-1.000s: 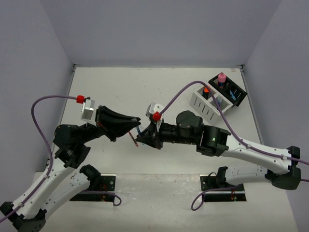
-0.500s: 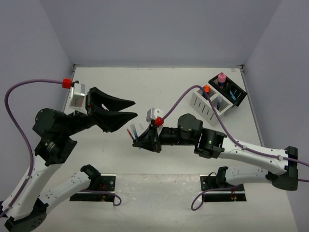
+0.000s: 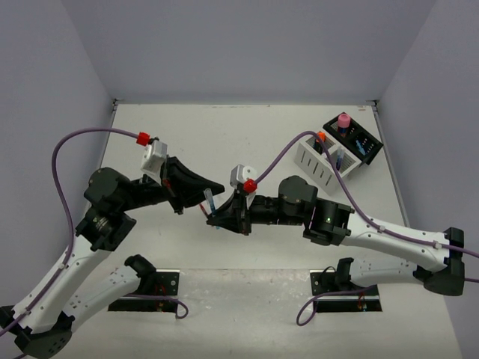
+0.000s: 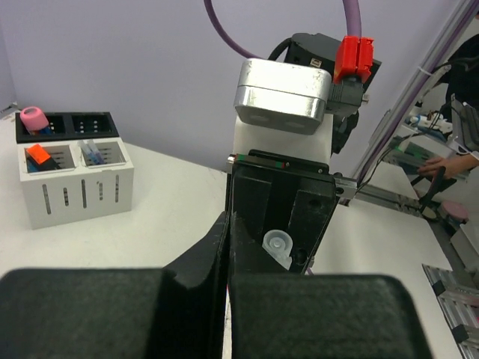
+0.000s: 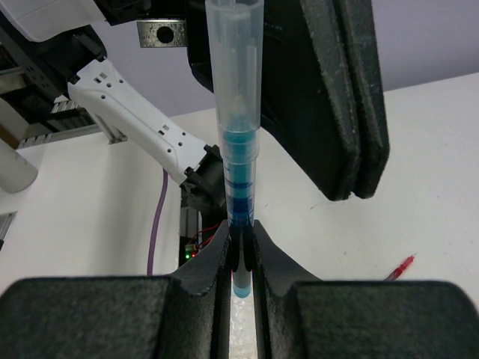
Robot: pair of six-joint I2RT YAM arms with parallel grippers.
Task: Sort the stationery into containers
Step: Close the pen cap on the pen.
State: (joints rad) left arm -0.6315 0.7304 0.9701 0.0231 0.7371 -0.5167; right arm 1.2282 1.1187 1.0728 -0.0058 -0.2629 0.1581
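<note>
My right gripper [image 3: 218,218] is shut on a blue pen [image 3: 209,199] with a clear cap and holds it upright above the table. In the right wrist view the pen [image 5: 238,149] rises from between the jaws [image 5: 241,233]. My left gripper [image 3: 215,186] is shut and empty, its tips just beside the pen's top. In the left wrist view [image 4: 228,224] the clear cap [image 4: 278,245] shows just above the shut jaws, a little right of where they meet. A red pen [image 5: 400,267] lies on the table. The white box [image 3: 322,163] holds an orange highlighter [image 3: 320,137]. The black box [image 3: 355,140] holds the pink cylinder [image 3: 343,120].
Both boxes stand at the back right, near the right wall; they also show in the left wrist view, the white box [image 4: 75,187] in front of the black box [image 4: 71,123]. Purple cables loop above both arms. The two arms meet at mid-table.
Half a second ago my left gripper was open and drawn back to the upper left. It has come back to the pen's top and shut. My right gripper still holds the blue pen.
</note>
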